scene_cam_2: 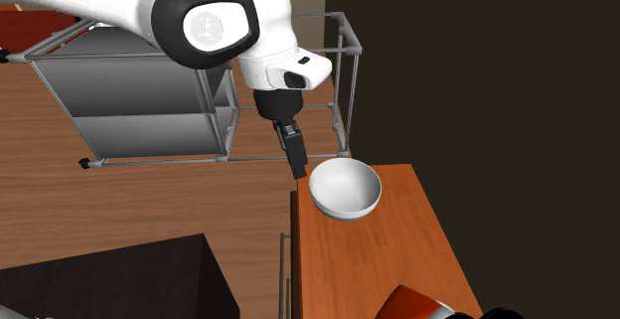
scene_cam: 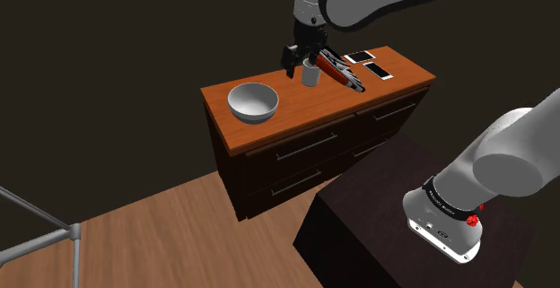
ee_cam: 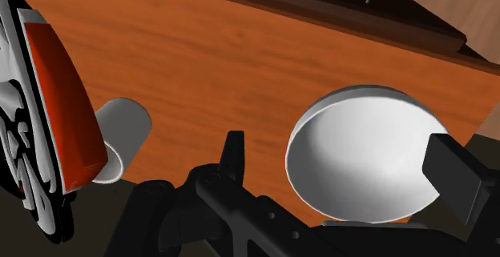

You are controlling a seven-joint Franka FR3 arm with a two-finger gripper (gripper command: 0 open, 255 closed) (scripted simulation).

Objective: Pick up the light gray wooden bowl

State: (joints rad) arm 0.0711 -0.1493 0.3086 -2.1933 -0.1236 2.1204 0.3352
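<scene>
A pale grey bowl (scene_cam: 253,102) stands upright on the brown wooden dresser top (scene_cam: 296,107), toward the shoulder view's left. My black gripper (scene_cam: 294,62) hangs above the top, just behind the bowl and next to a grey mug (scene_cam: 311,74). In the wrist view the gripper (ee_cam: 341,147) is open, its fingers (ee_cam: 233,155) standing wide apart, and the bowl (ee_cam: 360,155) lies below and between them, untouched. In the second exterior view the gripper (scene_cam_2: 297,163) points down beside the bowl (scene_cam_2: 345,188), close to its rim.
A red and black object (scene_cam: 346,74) lies beside the mug, with two flat phones (scene_cam: 362,56) behind it. The dresser's front edge and drawers (scene_cam: 305,147) face the stand (scene_cam: 395,214). A metal-framed shelf unit (scene_cam_2: 149,98) stands on the floor beyond the dresser.
</scene>
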